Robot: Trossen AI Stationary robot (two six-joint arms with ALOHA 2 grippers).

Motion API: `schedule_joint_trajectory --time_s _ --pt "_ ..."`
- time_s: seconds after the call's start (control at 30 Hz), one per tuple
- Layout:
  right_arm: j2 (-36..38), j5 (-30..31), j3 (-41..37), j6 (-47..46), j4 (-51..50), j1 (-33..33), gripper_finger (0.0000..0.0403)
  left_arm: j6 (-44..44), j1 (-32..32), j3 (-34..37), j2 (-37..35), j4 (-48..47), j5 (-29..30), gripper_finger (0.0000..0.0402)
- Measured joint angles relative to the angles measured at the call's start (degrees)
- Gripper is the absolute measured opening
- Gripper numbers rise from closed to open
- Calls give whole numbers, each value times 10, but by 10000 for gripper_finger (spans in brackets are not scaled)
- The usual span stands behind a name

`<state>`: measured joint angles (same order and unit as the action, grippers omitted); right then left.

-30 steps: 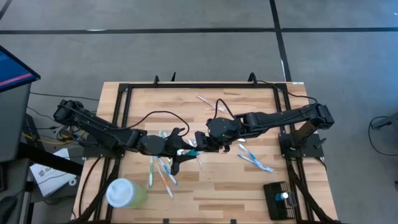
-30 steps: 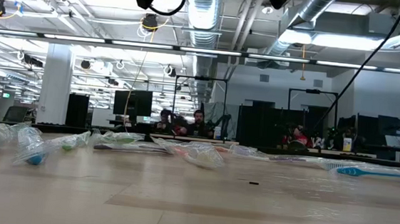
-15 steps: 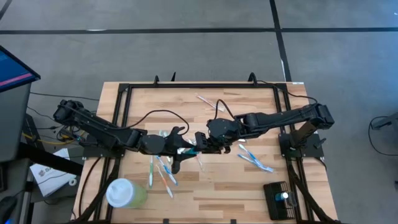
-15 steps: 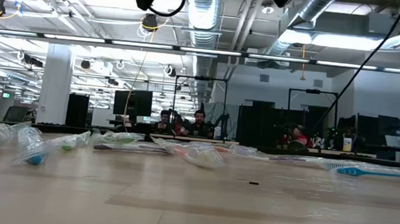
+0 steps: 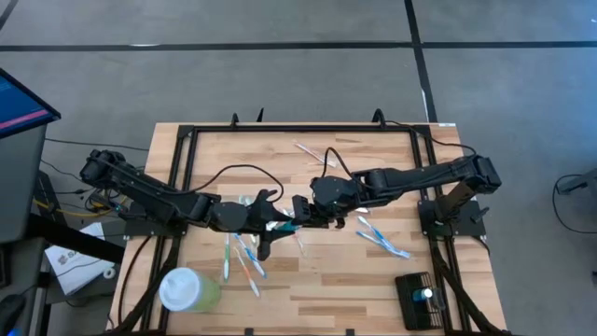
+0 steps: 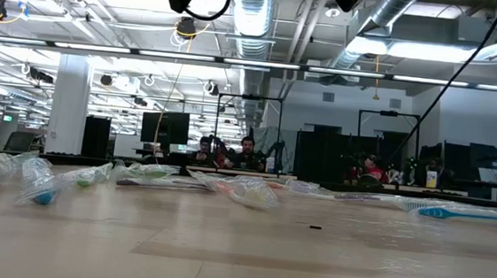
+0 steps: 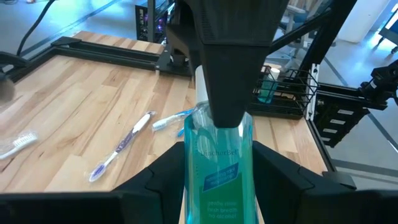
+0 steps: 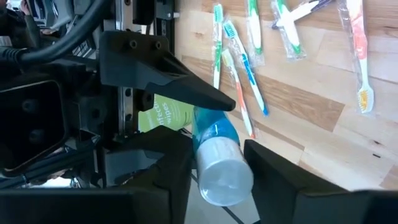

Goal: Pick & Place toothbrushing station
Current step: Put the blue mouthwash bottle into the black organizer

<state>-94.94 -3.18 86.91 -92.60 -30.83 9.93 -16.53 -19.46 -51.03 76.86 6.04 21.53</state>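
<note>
Two arms meet over the middle of the bench (image 5: 354,280), and both have a grip on the same thing: a teal mouthwash bottle (image 7: 217,158) with a blue and green label and a silvery cap.

The left gripper (image 5: 276,227) has its jaws closed partway around the bottle's body. In the left wrist view the dark fingers (image 7: 165,171) sit snug on either side of the teal plastic.

The right gripper (image 5: 300,213) comes in from the other side at the cap end. In the right wrist view its jaws sit either side of the silvery cap (image 8: 224,180), narrow and close to it. Whether they actually press on it or just bracket it, I can't tell.

The toothbrushing station (image 5: 418,299), the little black holder, sits down at the bench's front right corner, well apart from both grippers.

Several wrapped toothbrushes (image 5: 244,259) lie scattered below the left gripper, and a couple more blue ones (image 5: 382,238) sit to the right of the handover spot. A pale green cup (image 5: 189,290) with a white lid stands at the front left corner.
</note>
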Motion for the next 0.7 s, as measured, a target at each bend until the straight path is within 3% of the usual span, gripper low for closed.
schedule_joint_trajectory --time_s 0.33,0.57,0.7 --pt "0 3 0 8 1 0 91 6 0 0 0 0 5 147" --pt "0 13 0 11 -1 0 96 11 0 0 0 0 5 150" --pt "0 13 0 14 -2 0 93 13 0 0 0 0 4 176"
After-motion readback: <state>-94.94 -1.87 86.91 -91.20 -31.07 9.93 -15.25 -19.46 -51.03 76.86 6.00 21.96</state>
